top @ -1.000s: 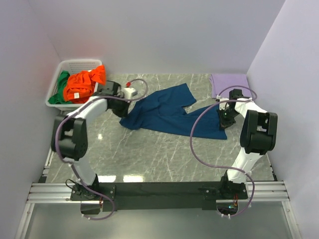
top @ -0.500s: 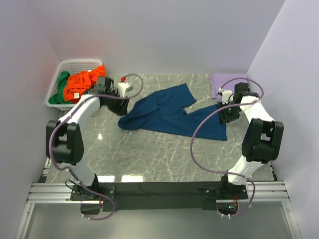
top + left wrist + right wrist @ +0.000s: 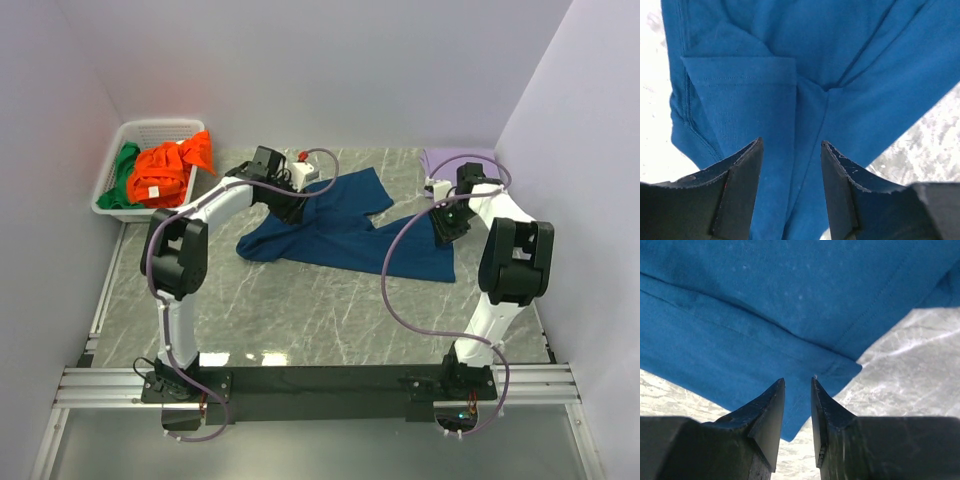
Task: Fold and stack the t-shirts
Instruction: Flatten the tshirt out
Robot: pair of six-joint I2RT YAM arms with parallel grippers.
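Note:
A large navy blue t-shirt [image 3: 330, 235] lies spread and creased across the marble table. My left gripper [image 3: 293, 208] hovers over its upper left part. In the left wrist view that gripper [image 3: 791, 145] is open above a folded seam of the navy cloth [image 3: 840, 50], with nothing between the fingers. My right gripper [image 3: 443, 228] is over the shirt's right end. In the right wrist view it [image 3: 798, 381] stands open with a narrow gap, just above a hemmed corner of the cloth [image 3: 765, 300]. An orange t-shirt [image 3: 165, 170] and a green one [image 3: 122, 180] sit in the basket.
The white slotted basket [image 3: 160, 126] stands at the back left corner against the wall. A folded lilac cloth [image 3: 460, 162] lies at the back right. Cables loop from both arms over the table. Walls close in on three sides.
Both grippers went from shut to open. The left arm swung right, from the shirt's left edge near the basket to over its upper part. The right gripper shifted slightly.

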